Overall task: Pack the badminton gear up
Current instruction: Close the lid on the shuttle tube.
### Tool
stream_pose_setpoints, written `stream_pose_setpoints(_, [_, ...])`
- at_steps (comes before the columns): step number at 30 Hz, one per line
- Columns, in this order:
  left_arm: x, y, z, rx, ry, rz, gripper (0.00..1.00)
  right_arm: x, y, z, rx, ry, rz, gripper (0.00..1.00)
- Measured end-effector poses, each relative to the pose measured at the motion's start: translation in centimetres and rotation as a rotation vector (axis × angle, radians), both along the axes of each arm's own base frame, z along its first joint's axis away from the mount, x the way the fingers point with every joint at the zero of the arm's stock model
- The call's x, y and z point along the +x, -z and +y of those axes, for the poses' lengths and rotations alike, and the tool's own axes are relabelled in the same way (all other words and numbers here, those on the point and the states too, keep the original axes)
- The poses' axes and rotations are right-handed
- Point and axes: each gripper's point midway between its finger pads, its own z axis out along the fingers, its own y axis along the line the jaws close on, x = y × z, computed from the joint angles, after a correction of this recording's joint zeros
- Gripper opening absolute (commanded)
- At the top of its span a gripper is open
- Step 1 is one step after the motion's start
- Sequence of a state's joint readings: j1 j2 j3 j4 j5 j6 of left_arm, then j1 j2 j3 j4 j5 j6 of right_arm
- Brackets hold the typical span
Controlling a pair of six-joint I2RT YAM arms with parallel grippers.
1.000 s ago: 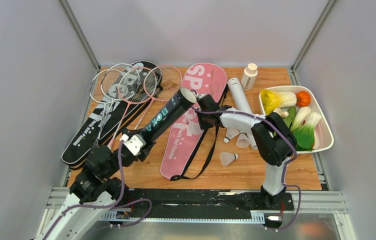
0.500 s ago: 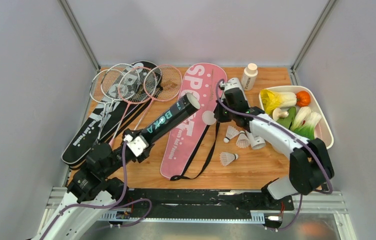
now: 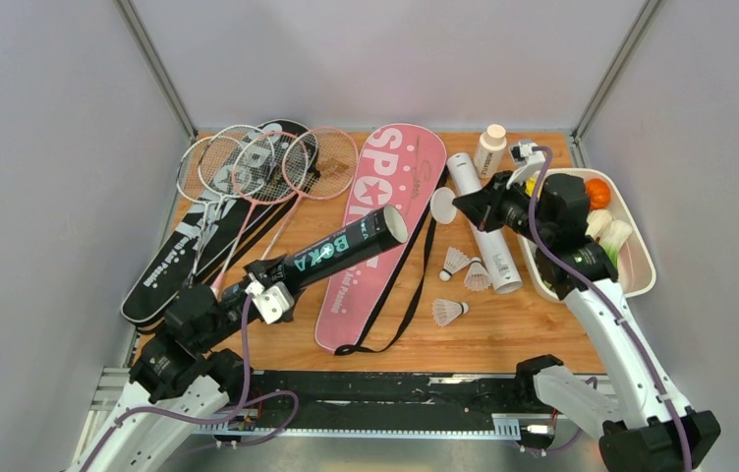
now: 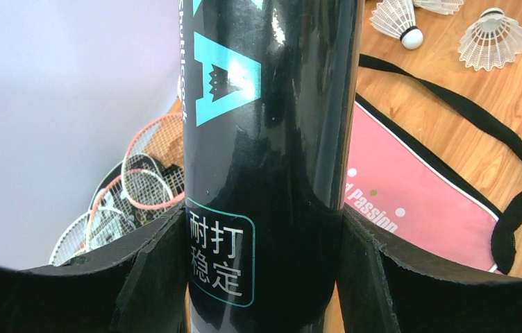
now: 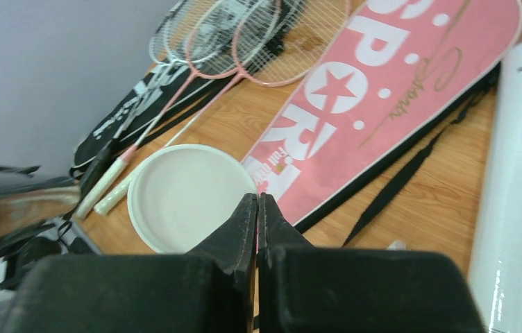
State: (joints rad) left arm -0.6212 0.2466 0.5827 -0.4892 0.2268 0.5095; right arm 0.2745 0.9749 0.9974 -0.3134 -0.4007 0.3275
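Observation:
My left gripper (image 3: 269,292) grips a long black tube (image 3: 341,254) and holds it slanted above the pink SPORT bag (image 3: 400,162); its far mouth (image 3: 394,224) stands uncapped. In the left wrist view both pads clamp the black tube (image 4: 265,139). My right gripper (image 3: 468,205) hovers over the white tube (image 3: 488,241) and pinches the rim of a round white lid (image 3: 442,206). That white lid (image 5: 185,194) shows left of the right gripper (image 5: 258,202). Three shuttlecocks (image 3: 457,263) (image 3: 477,276) (image 3: 449,312) lie on the table. Rackets (image 3: 248,162) rest on a black bag (image 3: 164,275).
A small white bottle (image 3: 489,149) stands at the back beside the white tube. A white tray (image 3: 641,275) of toy vegetables sits at the right edge, under my right arm. The pink bag's black strap (image 3: 400,320) loops toward the front edge. Grey walls enclose three sides.
My right gripper lifted up off the pink bag and swung right and back with the white lid. The left arm turned the tube's far end to the right.

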Motion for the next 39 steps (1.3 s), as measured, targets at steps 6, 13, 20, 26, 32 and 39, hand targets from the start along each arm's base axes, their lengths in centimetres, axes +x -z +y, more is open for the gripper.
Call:
stream_pose_setpoints(6, [-0.1, -0.2, -0.4, 0.030, 0.041, -0.041, 0.00, -3.7, -3.1, 1.4, 0.059, -0.160, -0.073, 0.00])
stream_pose_setpoints(13, [-0.1, 0.1, -0.8, 0.060, 0.066, -0.046, 0.00, -6.2, -4.5, 2.5, 0.101, -0.282, -0.091, 0.00])
stream_pose_setpoints(20, [0.2, 0.6, -0.9, 0.082, 0.070, -0.038, 0.00, -8.4, -6.1, 3.3, 0.157, -0.383, -0.101, 0.00])
stream_pose_setpoints(26, [0.6, 0.9, -1.1, 0.095, 0.071, -0.025, 0.00, -9.2, -6.7, 3.6, 0.182, -0.422, -0.103, 0.00])
stream_pose_setpoints(32, [0.8, 1.4, -1.5, 0.107, 0.079, -0.006, 0.00, -9.3, -6.8, 3.9, 0.195, -0.429, -0.093, 0.00])
stream_pose_setpoints(39, [1.1, 1.1, -1.9, 0.101, 0.090, -0.013, 0.00, -9.2, -6.1, 4.7, 0.198, -0.454, -0.059, 0.00])
